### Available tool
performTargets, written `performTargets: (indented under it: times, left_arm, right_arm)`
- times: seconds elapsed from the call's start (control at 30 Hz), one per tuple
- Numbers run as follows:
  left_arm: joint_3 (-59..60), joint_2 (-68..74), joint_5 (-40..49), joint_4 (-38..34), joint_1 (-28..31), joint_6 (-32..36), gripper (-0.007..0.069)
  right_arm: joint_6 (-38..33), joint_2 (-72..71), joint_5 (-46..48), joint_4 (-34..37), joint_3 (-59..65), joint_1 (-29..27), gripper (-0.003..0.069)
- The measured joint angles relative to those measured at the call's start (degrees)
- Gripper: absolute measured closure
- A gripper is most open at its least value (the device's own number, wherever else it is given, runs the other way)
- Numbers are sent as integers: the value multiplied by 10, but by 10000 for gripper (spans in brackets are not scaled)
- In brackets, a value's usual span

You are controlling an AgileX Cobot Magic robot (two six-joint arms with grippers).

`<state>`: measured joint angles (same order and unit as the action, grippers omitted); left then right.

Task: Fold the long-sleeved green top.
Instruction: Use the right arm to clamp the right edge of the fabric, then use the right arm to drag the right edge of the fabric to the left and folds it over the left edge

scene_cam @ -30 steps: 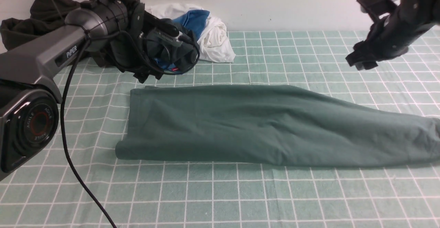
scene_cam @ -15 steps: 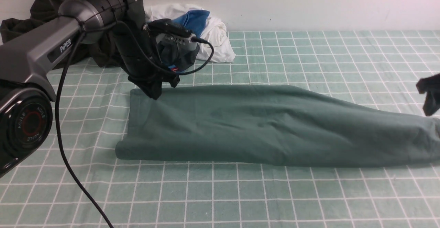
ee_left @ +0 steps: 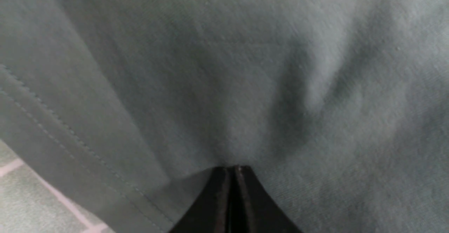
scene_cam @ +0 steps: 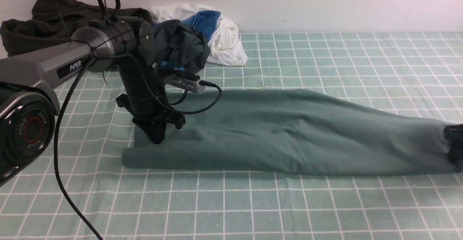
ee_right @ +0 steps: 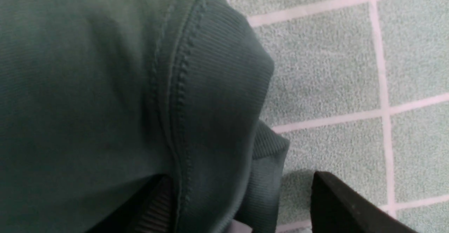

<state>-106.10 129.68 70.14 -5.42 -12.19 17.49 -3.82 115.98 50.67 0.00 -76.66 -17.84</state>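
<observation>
The green long-sleeved top (scene_cam: 289,131) lies as a long band across the checked tablecloth, from left of centre to the right edge. My left gripper (scene_cam: 155,140) points straight down onto its left end. In the left wrist view the jaws (ee_left: 232,168) are shut together, and their tip presses into the cloth (ee_left: 245,68), which puckers around it. My right gripper (scene_cam: 454,153) is down at the top's right end. In the right wrist view it (ee_right: 238,187) is open and straddles the ribbed edge (ee_right: 224,85); one finger (ee_right: 343,205) is over the tablecloth, the other on the fabric.
A near-black garment pile (scene_cam: 47,19) lies at the back left against the wall. White and blue garments (scene_cam: 220,34) and a dark green one (scene_cam: 184,48) lie behind my left arm. The arm's black cable (scene_cam: 65,167) hangs over the front left of the tablecloth (scene_cam: 253,211).
My left gripper came forward and down from the back garments onto the top's left end. My right gripper dropped from high at the back right to the top's right end.
</observation>
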Motion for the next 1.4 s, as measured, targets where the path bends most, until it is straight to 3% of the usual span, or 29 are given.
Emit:
performTargets:
  times: [0.07, 0.17, 0.3, 0.33, 0.37, 0.43, 0.77, 0.93, 1.13, 1.17, 1.23, 1.4]
  left_arm:
    - [0, 0, 0, 1, 0, 0, 628]
    - [0, 0, 0, 3, 0, 0, 628]
    - [1, -11, 0, 13, 0, 0, 628]
    - [1, -12, 0, 13, 0, 0, 628]
    - [3, -25, 0, 15, 0, 0, 628]
    - [3, -57, 0, 19, 0, 0, 628]
    - [37, -282, 4, 30, 0, -7, 628]
    - [114, -413, 6, 36, 0, -23, 628]
    - [242, -570, 0, 38, 0, -44, 628]
    - [250, -580, 0, 38, 0, -45, 628]
    - [305, -642, -3, 39, 0, -48, 628]
    - [395, -734, -5, 39, 0, -51, 628]
  right_arm:
    - [-6, 0, 0, 0, -1, 0, 179]
    - [-17, 0, 0, 11, -1, 0, 263]
    - [-30, -5, 1, 25, 1, 1, 491]
    - [-30, -5, 1, 25, 1, 1, 491]
    - [-35, -12, 2, 25, 3, 1, 579]
    - [-40, -31, 3, 21, 4, 1, 630]
    - [-48, -232, 32, 11, -43, 23, 636]
    - [-79, -272, 60, 39, -119, 132, 636]
    - [-92, -223, 41, 59, -201, 354, 636]
    - [-92, -216, 39, 60, -203, 361, 636]
    - [-92, -168, 15, 65, -222, 431, 636]
    - [-92, -66, -74, 100, -227, 530, 635]
